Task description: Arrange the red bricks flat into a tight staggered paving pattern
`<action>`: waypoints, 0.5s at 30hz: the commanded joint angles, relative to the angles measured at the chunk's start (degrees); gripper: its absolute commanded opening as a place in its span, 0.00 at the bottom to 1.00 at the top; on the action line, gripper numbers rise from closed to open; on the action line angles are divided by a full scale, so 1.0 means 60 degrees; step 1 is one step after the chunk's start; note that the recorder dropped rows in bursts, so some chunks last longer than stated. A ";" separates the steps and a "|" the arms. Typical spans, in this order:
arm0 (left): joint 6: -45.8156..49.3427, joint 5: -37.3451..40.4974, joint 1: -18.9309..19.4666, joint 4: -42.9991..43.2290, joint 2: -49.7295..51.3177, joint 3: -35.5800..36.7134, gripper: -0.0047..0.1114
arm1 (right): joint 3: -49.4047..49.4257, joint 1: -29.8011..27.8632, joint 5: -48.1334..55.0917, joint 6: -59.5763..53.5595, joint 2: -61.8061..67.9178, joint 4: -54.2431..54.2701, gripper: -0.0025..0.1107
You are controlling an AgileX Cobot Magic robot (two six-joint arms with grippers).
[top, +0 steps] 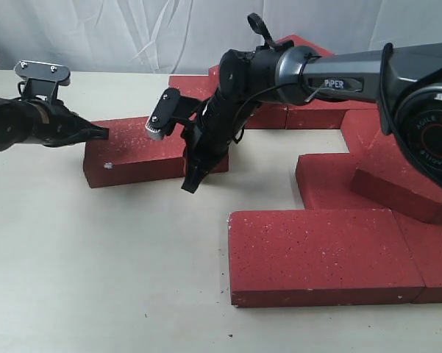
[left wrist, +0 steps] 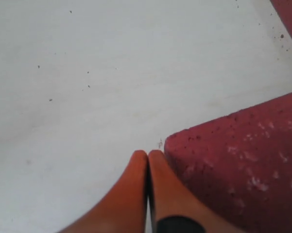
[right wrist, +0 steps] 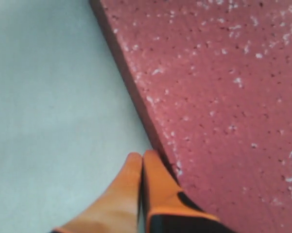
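Note:
One red brick [top: 136, 151] lies flat and alone at the left of the table. My left gripper [top: 103, 133] is shut and empty, its tips at that brick's left end. In the left wrist view the left gripper [left wrist: 148, 154] sits beside the brick's corner [left wrist: 243, 165]. My right gripper [top: 189, 185] reaches across the middle, shut and empty, at the same brick's front right corner. Seen from the right wrist, the right gripper [right wrist: 142, 156] rests against the brick's side edge [right wrist: 218, 97]. Several more red bricks lie flat at the front right [top: 316, 254] and along the back [top: 309, 114].
One brick [top: 404, 176] leans tilted on others at the right, below the right arm's base [top: 426, 95]. A white curtain [top: 132, 33] closes the back. Pale tabletop [top: 95, 265] shows at the front left. A further brick corner [left wrist: 291, 19] shows in the left wrist view.

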 commanded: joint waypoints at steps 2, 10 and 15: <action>-0.0208 -0.0384 -0.0048 0.0020 0.0019 -0.0039 0.04 | 0.0012 -0.0056 -0.0651 0.0470 0.0013 -0.0041 0.03; -0.0097 0.0382 0.0263 0.0077 -0.0477 -0.0039 0.04 | 0.0012 -0.0056 -0.0743 0.0767 0.0085 -0.0041 0.03; -0.0097 0.1223 0.0571 0.0240 -0.0748 -0.0039 0.04 | 0.0012 -0.0056 -0.0382 0.0767 0.0045 -0.0066 0.03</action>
